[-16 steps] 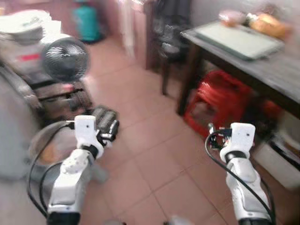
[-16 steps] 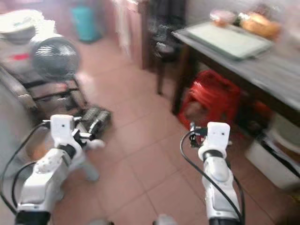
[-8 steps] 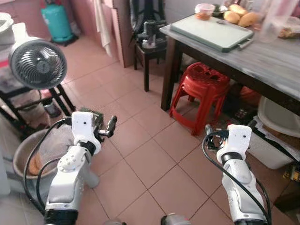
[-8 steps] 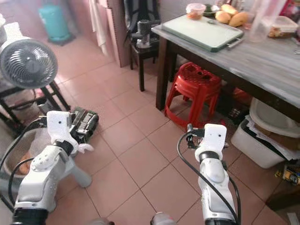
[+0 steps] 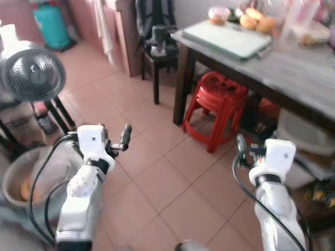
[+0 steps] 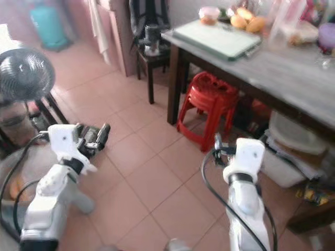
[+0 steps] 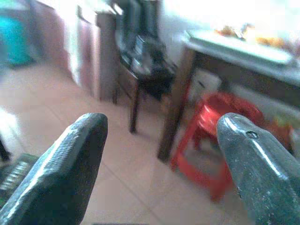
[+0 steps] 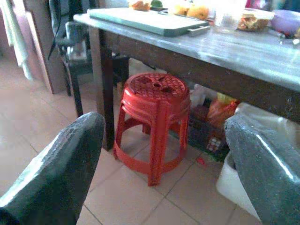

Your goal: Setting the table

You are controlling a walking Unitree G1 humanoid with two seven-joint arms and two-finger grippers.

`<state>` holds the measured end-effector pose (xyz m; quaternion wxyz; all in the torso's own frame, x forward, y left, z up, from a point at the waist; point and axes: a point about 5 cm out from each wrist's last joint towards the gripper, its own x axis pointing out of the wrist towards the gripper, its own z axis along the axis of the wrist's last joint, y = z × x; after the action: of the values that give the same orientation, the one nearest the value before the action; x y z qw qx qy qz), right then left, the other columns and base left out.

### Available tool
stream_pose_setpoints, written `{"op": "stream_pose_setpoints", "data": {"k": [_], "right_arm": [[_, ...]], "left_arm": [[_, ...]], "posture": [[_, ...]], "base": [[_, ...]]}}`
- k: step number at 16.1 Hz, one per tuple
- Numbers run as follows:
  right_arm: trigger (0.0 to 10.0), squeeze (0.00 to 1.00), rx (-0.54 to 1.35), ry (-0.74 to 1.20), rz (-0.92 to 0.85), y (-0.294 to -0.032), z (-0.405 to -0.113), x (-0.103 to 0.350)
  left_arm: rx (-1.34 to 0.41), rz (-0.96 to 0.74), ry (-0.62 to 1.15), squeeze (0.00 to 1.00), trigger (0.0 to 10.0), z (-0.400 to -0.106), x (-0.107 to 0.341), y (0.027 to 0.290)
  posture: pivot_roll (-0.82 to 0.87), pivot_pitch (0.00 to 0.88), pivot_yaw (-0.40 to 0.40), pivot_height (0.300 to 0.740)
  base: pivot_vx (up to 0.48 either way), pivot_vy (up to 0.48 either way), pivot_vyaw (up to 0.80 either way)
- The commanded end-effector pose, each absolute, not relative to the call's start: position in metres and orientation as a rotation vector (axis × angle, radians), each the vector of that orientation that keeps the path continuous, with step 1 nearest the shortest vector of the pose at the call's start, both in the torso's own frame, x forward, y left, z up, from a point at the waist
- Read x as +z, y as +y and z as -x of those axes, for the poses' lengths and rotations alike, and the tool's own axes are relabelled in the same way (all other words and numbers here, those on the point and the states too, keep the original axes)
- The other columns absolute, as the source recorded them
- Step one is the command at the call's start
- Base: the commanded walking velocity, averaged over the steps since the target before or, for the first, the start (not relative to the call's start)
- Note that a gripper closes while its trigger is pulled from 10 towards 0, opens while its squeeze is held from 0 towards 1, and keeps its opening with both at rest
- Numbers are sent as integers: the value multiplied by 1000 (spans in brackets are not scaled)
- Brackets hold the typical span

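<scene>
At about nine o'clock a round black-grilled fan (image 5: 32, 73) stood on a dark stand, with a teal gas cylinder (image 5: 50, 25) behind it toward eleven o'clock. The left gripper (image 7: 161, 161) was held out over the terracotta tiled floor (image 5: 157, 183) at eight o'clock, its fingers (image 7: 61, 168) spread wide apart and empty. Toward twelve o'clock a small dark wooden side table (image 6: 150, 54) carried a dark appliance, and just beside it a stack of red plastic stools (image 8: 154, 101) sat tucked under the near edge of the grey-topped, dark-legged worktop (image 8: 243, 51). On that worktop, from one to two o'clock, lay a pale green rectangular cutting board (image 6: 217, 37), with a small bowl (image 6: 209, 14) and orange-yellow fruit (image 6: 243, 21) behind it. The right gripper (image 8: 166, 164) hung at four o'clock, facing the stools, its fingers (image 8: 56, 168) likewise released and holding nothing. A white plastic tub (image 6: 293, 138) rested on the floor under the worktop.
</scene>
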<state>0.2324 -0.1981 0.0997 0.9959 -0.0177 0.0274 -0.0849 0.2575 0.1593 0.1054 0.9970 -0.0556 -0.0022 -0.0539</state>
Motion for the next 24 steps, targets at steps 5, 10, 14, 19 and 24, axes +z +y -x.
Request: {"op": "stream_pose_setpoints", "data": {"k": [5,10,14,19,24], "right_arm": [[10000,0,-159,55,55,-197,-237,106],[10000,0,-190,75,59,-205,-235,102],[10000,0,-189,91,64,-204,-230,100],[10000,0,-180,96,68,-203,-232,99],[10000,0,-182,110,68,-201,-230,96]], "left_arm": [[-73,127,21,0,10000,-252,102,160],[-112,121,34,0,10000,-259,100,158],[-189,118,27,0,10000,-259,102,150],[-204,118,21,0,10000,-258,103,150],[-177,108,31,0,10000,-259,101,152]], "posture": [[-14,0,-26,740],[-45,0,3,740],[-54,0,11,740],[-51,0,12,740],[-47,0,15,740]], "base": [[0,0,-320],[0,0,-800],[0,0,-800],[287,0,-800],[0,0,-800]]}}
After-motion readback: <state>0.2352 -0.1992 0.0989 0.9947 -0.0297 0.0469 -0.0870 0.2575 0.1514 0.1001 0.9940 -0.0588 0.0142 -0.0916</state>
